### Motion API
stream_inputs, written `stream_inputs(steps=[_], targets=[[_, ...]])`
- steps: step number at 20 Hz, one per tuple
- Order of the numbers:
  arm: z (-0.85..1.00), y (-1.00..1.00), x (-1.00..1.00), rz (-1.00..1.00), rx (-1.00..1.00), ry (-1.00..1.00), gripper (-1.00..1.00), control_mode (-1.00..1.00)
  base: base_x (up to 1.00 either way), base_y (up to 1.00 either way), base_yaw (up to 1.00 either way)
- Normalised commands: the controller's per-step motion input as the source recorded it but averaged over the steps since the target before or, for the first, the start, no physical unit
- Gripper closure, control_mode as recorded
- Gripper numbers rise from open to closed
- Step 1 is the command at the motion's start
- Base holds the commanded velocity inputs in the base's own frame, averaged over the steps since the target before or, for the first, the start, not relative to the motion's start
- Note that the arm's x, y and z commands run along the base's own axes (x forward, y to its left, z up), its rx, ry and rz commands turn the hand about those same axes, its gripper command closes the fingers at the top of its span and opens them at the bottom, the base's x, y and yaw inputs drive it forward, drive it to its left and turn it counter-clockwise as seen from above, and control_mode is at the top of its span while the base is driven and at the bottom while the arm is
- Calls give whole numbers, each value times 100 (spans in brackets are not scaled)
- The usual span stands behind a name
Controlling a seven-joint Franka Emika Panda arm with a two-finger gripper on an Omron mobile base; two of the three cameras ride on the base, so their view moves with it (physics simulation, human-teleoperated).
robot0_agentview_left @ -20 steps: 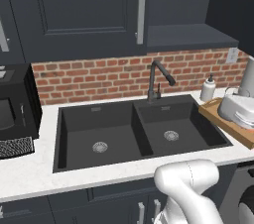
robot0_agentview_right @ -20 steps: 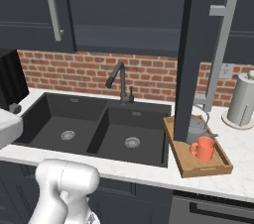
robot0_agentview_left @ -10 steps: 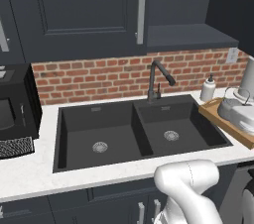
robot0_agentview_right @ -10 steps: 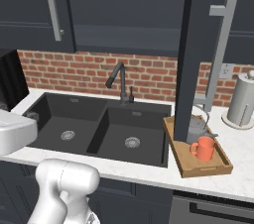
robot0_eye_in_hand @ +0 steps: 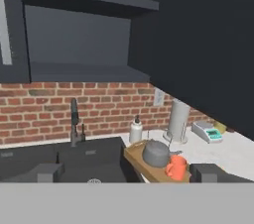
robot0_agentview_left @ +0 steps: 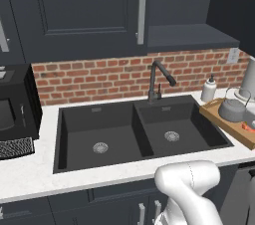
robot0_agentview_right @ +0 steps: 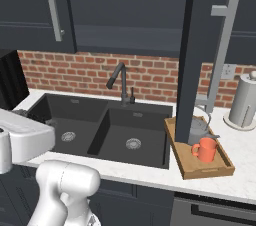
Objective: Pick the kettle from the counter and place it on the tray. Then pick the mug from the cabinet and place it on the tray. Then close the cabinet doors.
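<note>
I've swung the arm back from the tray (robot0_agentview_right: 187,169); kettle (robot0_agentview_right: 199,131) and mug (robot0_agentview_right: 205,149) both sit on it. Gripper (robot0_eye_in_hand: 127,172) released, empty. The open cabinet door (robot0_agentview_right: 197,45) above the tray remains.

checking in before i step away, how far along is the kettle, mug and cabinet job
Done: the kettle and mug both sit on the tray. In hand: nothing; the gripper is open and empty. Left: the cabinet door stands open over the tray, the shelf exposed.
</note>
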Motion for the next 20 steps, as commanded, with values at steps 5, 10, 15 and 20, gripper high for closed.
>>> stream_inputs(steps=[5, 10, 15, 20], targets=[[-1, -65, 1, 0, 20, -20, -100, -100, 0, 0, 0], [0, -51, 12, -15, 18, -18, -100, -100, 0, 0, 0], [11, -56, 13, -37, 34, -8, -100, -100, 0, 0, 0], [7, -53, 8, -41, 32, -13, -100, -100, 0, 0, 0]])
